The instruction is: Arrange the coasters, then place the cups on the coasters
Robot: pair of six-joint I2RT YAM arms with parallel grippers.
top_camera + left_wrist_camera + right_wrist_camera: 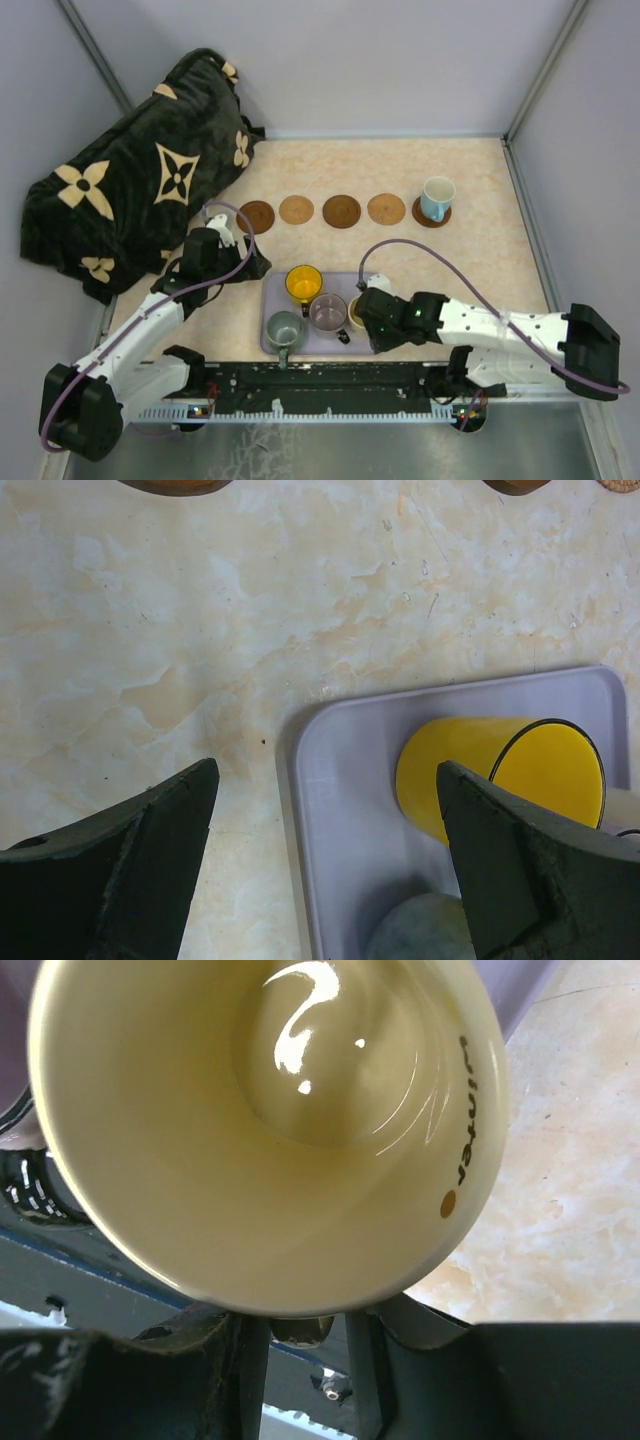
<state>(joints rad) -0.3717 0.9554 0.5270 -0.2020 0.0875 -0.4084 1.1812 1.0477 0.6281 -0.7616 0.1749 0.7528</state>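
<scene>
Cream-yellow cup [270, 1130] upright, mouth up; right pincer [300, 1335] half-closed astride its handle, grip unclear; left pincer [325, 780] wide, empty.

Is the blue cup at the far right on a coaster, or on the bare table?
On a coaster: its dark rim shows under the blue cup.

Light: you have bright, even light from above.
Glare: white highlights at twelve o'clock inside the cream cup [250, 1160].
Shadow: soft dark patch on the tray [340, 810], seven o'clock of the yellow cup [450, 770].
Focus: your left wrist view shows the marbled table [200, 630] crisply.
</scene>
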